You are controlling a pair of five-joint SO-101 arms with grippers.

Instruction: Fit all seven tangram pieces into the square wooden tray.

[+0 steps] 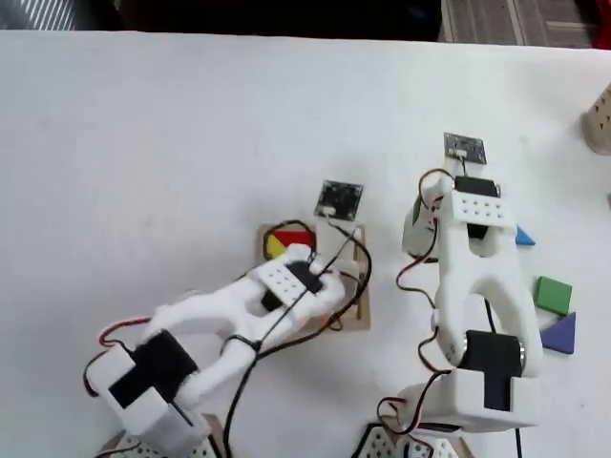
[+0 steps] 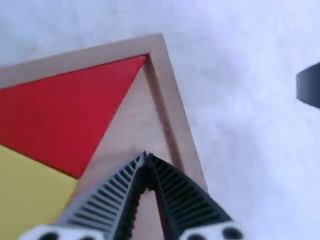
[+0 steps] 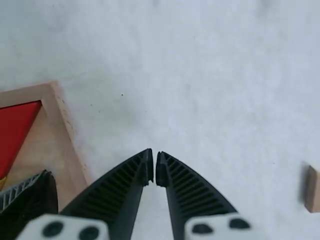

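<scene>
High view: wooden tray (image 1: 365, 320) sits mid-table (image 1: 143, 143), and the left arm (image 1: 239, 305) lies across it and covers most of the inside. The exposed far corner holds a red triangle (image 1: 294, 237) with a yellow piece (image 1: 275, 247) touching it. I cannot tell what else is in the tray under the arm. The right arm (image 1: 477, 277) stands beside the tray, off its right side. Three pieces are loose on the table right of that arm, well apart from the tray: blue piece (image 1: 523, 237), green square (image 1: 553, 294), purple piece (image 1: 561, 334). A wooden object with holes (image 1: 599, 119) is at the table's right edge. Left wrist view: left gripper (image 2: 146, 159) has its fingers pressed together with nothing between them. The tips hang over bare tray floor just inside a corner rim. The red triangle lies flat with one point tucked into that corner, and the yellow piece is flush against a short edge. Right wrist view: right gripper (image 3: 153, 162) has its tips together bar a hairline gap and is empty. It sits over bare table just outside the tray rim. The red triangle shows inside the rim, and a dark finger of the left gripper is over the tray floor.
</scene>
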